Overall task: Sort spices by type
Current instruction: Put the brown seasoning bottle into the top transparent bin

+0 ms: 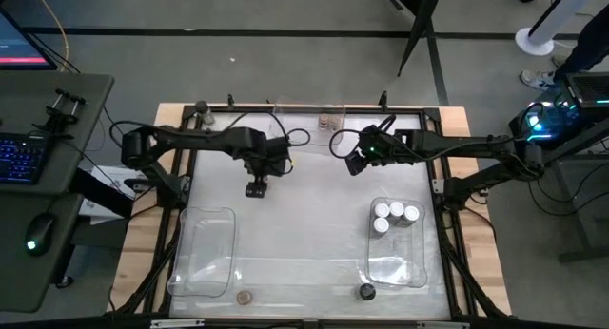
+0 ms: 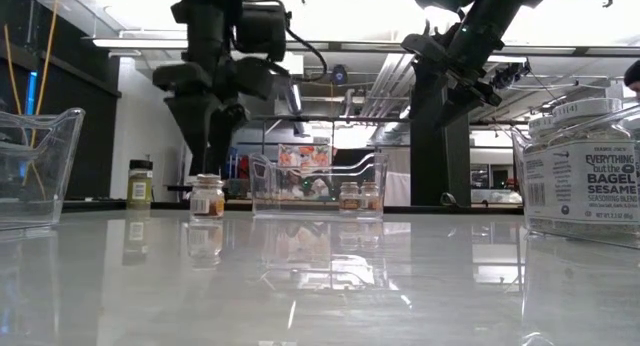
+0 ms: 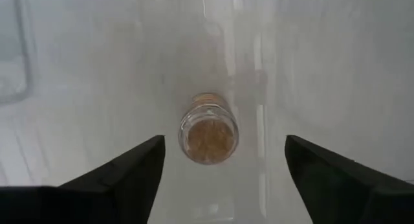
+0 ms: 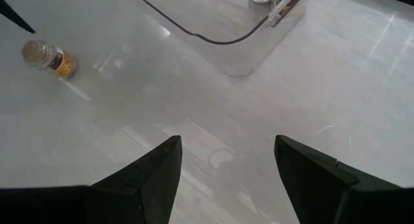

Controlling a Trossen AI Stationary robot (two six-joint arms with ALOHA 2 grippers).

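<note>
Left claw (image 3: 223,172) hovering spread wide, gripping nothing; tan-topped spice jar (image 3: 208,133) standing upright on table (image 3: 336,68) directly beneath, between fingers, untouched. Right claw (image 4: 226,172) waiting well aside, spread, empty. Step judged: jar sitting loose, not yet binned. Next move calling for descent, centred pinch. Jar near low camera reading "EVERYTHING but the BAGEL SESAME" (image 2: 585,181); other labels illegible.

Left arm reaches in over the table's back-centre, wrist turned down; left gripper (image 1: 256,188) points straight down, fingers (image 3: 123,179) spread wide. Right arm extends from the right, raised; right gripper (image 1: 354,164) angled, fingers (image 4: 145,179) apart, holding nothing.
</note>
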